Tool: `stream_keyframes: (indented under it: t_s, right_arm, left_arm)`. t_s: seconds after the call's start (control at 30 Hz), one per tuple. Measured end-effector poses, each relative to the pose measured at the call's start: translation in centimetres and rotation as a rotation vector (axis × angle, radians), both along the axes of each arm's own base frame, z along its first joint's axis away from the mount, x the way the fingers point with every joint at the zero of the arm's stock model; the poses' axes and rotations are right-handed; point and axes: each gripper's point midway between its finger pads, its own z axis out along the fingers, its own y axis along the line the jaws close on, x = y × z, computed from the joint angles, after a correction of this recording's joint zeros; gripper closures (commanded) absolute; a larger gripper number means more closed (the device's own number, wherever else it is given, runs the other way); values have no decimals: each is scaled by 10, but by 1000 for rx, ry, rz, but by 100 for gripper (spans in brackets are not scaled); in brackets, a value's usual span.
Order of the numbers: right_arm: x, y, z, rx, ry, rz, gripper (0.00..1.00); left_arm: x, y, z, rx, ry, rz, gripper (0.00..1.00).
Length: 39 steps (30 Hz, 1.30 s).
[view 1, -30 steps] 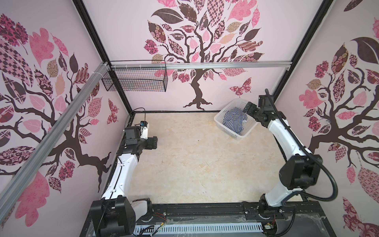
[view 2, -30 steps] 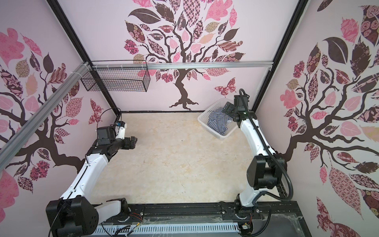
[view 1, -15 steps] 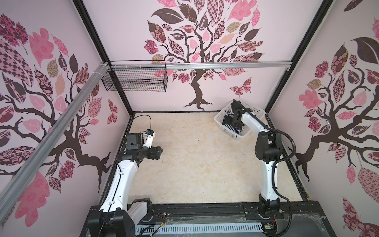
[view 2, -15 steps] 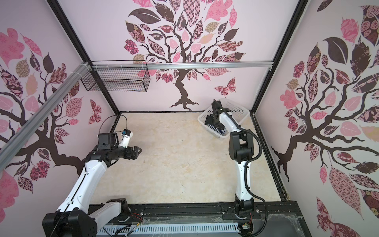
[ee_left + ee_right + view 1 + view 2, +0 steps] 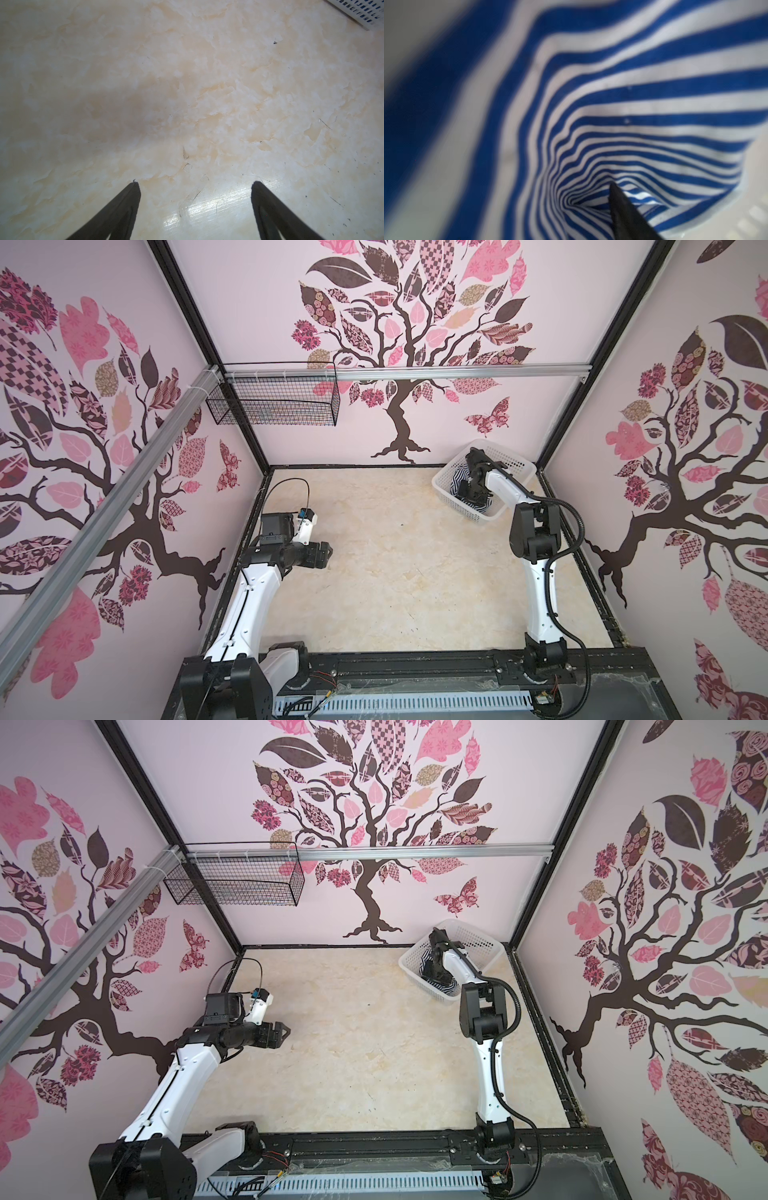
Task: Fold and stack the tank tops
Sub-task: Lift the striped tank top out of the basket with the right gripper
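Right pincer [image 5: 473, 495] in the basket [image 5: 505, 456], buried in the striped tank top [image 5: 643, 99].
One finger [image 5: 623, 212] presses into the cloth and the other is hidden, so its grip cannot be told; left pincer [image 5: 195, 184] gapes wide over bare table [image 5: 395, 572], well apart from the basket.

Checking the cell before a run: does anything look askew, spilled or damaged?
Nothing spilled or damaged. The basket sits skewed in the far right corner of the table, and the tank top lies crumpled inside it.
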Motion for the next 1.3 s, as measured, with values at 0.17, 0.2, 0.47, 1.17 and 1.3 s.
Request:
stream_keyframes:
  t_s: [0.17,0.2,0.47,1.17,1.3]
  right_arm:
    - [0,-6,11,-34,-23,-13,87]
    - [0,-8,17,-42,-33,-12,89]
    - [12,-10,136,-31,-256,-26,98]
    - [-214,204,493,240,-1005,493,96]
    - [-213,213,473,252,-949,533,95]
  left_arm:
    - [2,0,-2,1,4,3,12]
    - [2,0,-2,2,4,4,12]
    - [6,2,-4,6,3,14,12]
    - [13,38,8,37,-54,158,12]
    - [15,55,16,52,-87,218,12]
